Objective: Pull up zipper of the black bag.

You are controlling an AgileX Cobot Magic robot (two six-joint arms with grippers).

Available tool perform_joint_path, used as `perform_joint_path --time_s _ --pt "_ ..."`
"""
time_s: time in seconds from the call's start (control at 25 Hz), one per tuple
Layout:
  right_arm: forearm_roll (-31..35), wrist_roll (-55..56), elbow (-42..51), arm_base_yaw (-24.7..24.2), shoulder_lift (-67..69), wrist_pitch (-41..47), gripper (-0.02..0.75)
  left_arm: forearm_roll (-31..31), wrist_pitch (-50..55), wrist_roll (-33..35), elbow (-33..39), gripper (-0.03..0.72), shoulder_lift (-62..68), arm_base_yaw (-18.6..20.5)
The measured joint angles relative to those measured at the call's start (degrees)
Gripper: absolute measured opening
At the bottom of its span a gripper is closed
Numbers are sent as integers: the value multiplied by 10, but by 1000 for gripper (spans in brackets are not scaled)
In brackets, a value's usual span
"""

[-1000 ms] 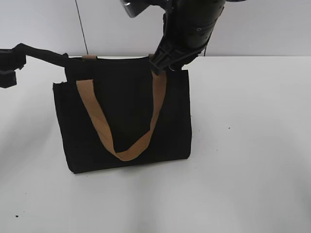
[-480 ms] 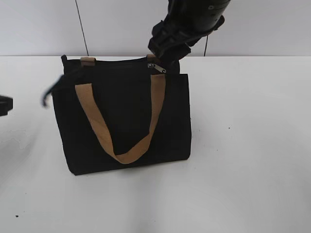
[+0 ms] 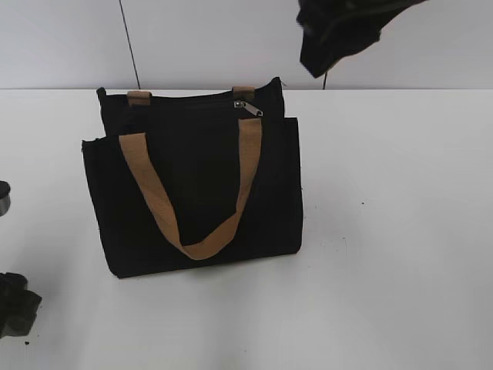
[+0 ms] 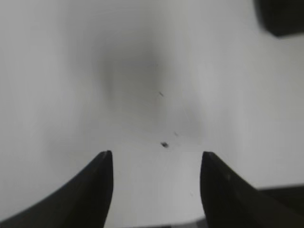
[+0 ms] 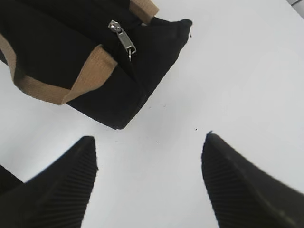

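Both arms have pulled away from the black bag [image 3: 196,185]; near the front, the left gripper [image 4: 156,164] rests partly open on the white table [image 3: 400,231]; the right gripper [image 5: 149,142] is open too; farther back, the zipper [image 3: 247,107] sits by the bag's top right.

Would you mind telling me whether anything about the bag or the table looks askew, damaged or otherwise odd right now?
Nothing stands out. The black bag sits upright on the white table, its zipper pull lying near the right end of the top. Both grippers, left and right, are open and clear of it.
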Motion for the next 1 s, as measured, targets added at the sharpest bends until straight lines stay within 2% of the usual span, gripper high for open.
perform_joint_path --time_s 0.16,0.28,0.44,0.56,0.8,1.0 --pt "1 6 1 0 -66 5 528 -135 129 111 -61 441 -29 -27" --pt "8 10 2 1 -126 6 526 -169 229 132 -115 426 -71 -28" --pt "39 12 11 1 -216 6 526 -176 322 139 -148 421 -168 -29" --pt "61 14 60 1 -298 6 526 -170 343 140 -148 421 -272 -29" --pt "67 14 261 1 -492 7 526 -156 349 141 -148 421 -474 -30" --pt "78 14 434 1 -639 7 526 -123 352 161 -142 421 -563 -30"
